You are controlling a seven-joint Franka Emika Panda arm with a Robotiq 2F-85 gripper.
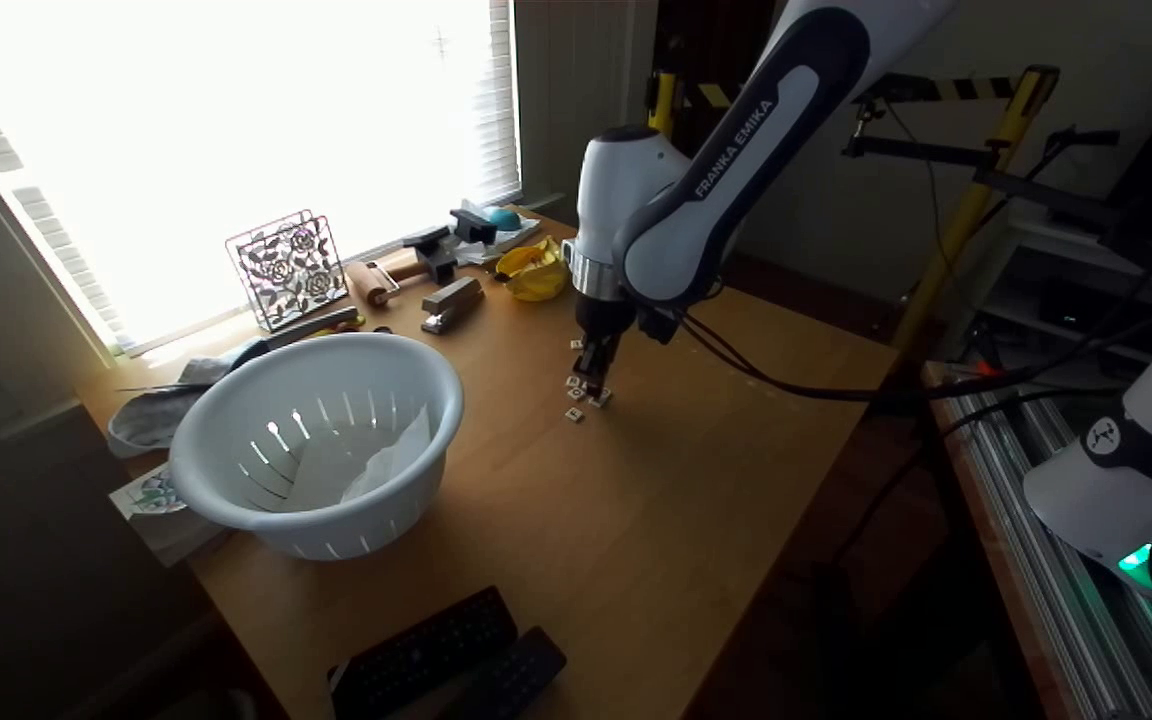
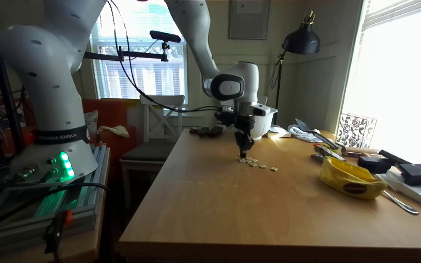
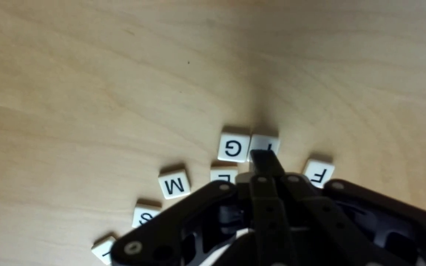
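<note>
I've got the black two-finger gripper [image 3: 267,157] closed, fingertips together at a small white square letter tile [image 3: 266,142], hiding part of it; can't tell if they touch. White square G tile [image 3: 234,147] just beside. Both well inside the pale wooden surface's [image 2: 210,208] edges. White plastic colander [image 2: 263,126] near its far edge in an exterior view.

Arm [image 1: 746,150] bent over, wrist [image 1: 601,200] upright, gripper [image 3: 266,159] pointing down (fully closed)

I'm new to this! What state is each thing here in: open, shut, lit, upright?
Gripper: shut
Letter tiles: letters facing up where visible
Colander: upright
Yellow pouch: open at the top
Lamp: head pointing down, no glow visible
Robot's base lights: lit green
Remotes: lying down
</note>
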